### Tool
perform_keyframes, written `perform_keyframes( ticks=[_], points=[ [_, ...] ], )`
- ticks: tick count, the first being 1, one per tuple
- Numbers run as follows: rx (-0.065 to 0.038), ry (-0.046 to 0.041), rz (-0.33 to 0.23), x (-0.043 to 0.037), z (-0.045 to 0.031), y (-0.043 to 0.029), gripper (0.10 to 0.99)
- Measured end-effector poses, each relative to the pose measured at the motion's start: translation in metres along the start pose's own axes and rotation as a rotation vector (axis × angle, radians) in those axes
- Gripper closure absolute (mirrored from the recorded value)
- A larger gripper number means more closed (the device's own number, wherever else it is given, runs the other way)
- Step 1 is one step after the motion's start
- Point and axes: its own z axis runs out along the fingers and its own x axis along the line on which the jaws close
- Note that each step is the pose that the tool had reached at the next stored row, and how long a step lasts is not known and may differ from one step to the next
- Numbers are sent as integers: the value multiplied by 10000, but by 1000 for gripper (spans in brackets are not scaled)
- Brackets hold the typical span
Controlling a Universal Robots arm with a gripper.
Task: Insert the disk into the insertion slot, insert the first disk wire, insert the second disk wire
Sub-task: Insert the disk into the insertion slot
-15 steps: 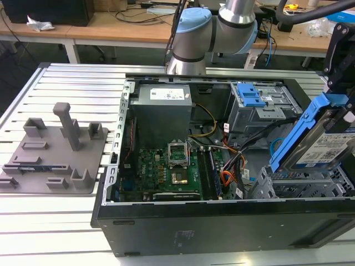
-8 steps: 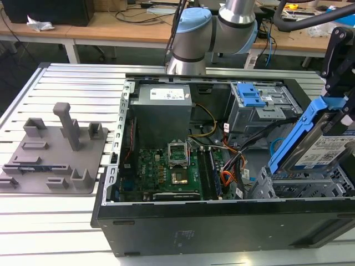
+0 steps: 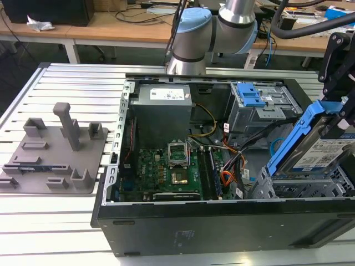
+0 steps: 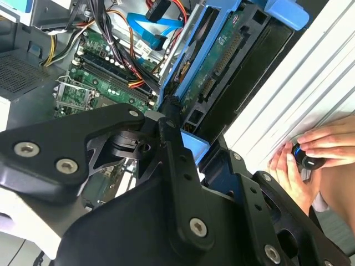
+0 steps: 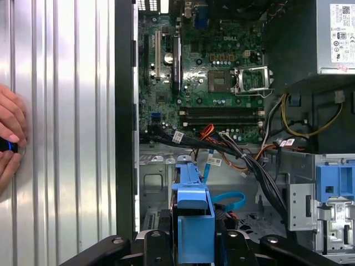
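At the exterior view's left you see a grey fixture plate (image 3: 55, 155) on the surface (image 3: 55, 221). In the middle stands the open computer case (image 3: 222, 227). At the right, the tool (image 3: 341, 108) is closed on the disk (image 3: 327, 152), which is tilted just above the insertion slot (image 3: 302, 188).

Arm (image 3: 222, 27) extends toward the exterior view's right. Claw (image 5: 194, 244) points downward, fingers (image 5: 152, 249) closed against both sides of the disk (image 3: 327, 149), holding it tilted.

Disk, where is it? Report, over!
Gripper: jaws shut on disk. Disk tilted over insertion slot, not seated. Black cables close beside slot.
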Motion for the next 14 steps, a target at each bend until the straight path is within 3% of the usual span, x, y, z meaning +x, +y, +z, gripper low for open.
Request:
perform_keyframes(
  ticks=[14],
  points=[
    [-30, -2, 33, 9, 217, -9, 722]
  ],
)
